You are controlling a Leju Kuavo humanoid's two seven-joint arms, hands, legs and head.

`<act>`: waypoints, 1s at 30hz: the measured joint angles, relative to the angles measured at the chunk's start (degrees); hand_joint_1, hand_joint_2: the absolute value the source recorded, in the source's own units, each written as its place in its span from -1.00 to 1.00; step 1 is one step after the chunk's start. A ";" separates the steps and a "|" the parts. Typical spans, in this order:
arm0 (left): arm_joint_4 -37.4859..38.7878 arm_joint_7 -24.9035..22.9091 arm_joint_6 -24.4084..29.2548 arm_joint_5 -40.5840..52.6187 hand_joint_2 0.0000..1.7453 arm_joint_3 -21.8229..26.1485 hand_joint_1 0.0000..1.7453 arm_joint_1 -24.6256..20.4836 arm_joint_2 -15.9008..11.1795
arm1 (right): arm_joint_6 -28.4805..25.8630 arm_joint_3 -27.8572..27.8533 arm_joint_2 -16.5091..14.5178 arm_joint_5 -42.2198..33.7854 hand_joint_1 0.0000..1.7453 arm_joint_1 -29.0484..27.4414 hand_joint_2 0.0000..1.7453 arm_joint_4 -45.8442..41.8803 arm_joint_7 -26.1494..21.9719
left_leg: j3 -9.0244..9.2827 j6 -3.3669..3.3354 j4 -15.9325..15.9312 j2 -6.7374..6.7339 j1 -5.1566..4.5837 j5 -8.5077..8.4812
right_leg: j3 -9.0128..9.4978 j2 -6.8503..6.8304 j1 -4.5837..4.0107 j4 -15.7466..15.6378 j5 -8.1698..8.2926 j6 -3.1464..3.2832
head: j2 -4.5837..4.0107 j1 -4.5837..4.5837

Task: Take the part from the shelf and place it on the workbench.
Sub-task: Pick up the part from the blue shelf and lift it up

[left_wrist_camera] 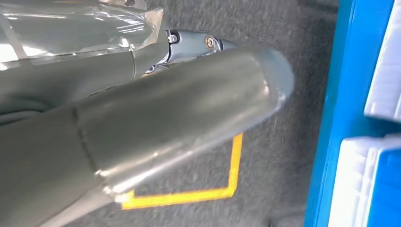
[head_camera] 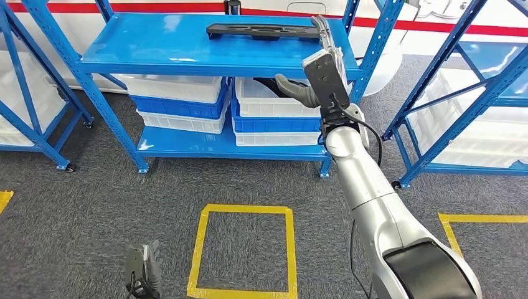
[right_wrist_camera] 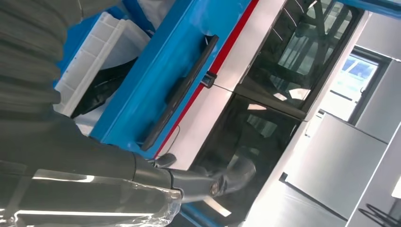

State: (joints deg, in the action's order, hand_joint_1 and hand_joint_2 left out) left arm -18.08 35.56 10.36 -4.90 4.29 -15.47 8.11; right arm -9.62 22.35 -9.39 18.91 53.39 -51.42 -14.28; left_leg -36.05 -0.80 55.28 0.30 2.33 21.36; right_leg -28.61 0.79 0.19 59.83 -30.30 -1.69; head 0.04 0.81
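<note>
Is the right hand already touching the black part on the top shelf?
Cannot tell. In the head view the right hand overlaps the black part's end; no view plainly shows contact or gap.

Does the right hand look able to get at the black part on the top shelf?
Probably yes. The right hand is raised at the shelf edge, right by the end of the part, with nothing between them.

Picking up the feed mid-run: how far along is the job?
Early. Done: right hand is raised at the end of the black part on the blue shelf. In hand: getting hold of it; hand still open. Left: lift and carry it to the workbench. Left hand hangs low.
</note>
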 joint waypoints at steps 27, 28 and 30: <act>0.66 -0.52 -0.14 0.07 -1.00 0.09 -1.00 -0.46 0.14 | -0.08 0.26 -0.33 1.55 -1.00 -2.02 1.00 -0.01 0.05 | -2.28 0.92 -0.49 -0.38 -0.59 -2.26 | 5.57 0.13 -0.88 -7.41 -0.44 1.68 | 0.00 -0.46; 0.65 -0.51 -0.12 0.11 -1.00 0.09 -1.00 -0.53 0.18 | -0.08 0.24 -0.32 1.60 -1.00 -2.09 1.00 -0.05 0.02 | -1.87 0.44 -0.61 -0.28 -0.70 -2.03 | 5.50 0.05 -0.79 -6.44 -0.26 1.37 | 0.00 -0.29; 0.65 -0.51 -0.09 0.15 -1.00 0.09 -1.00 -0.66 0.18 | -0.09 0.21 -0.25 1.66 -1.00 -2.15 1.00 -0.13 -0.04 | -0.70 -0.38 -0.74 -0.17 -0.76 -1.40 | 2.37 -0.08 -0.47 -1.03 -0.12 1.06 | 0.00 -0.20</act>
State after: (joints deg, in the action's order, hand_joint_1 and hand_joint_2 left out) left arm -17.44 35.05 10.27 -4.74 4.39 -16.14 8.29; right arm -9.70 22.56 -9.64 20.57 51.24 -51.55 -14.32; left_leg -36.75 -1.18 54.54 0.13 1.57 19.96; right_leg -26.24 0.71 -0.28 58.79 -30.42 -0.63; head 0.04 0.61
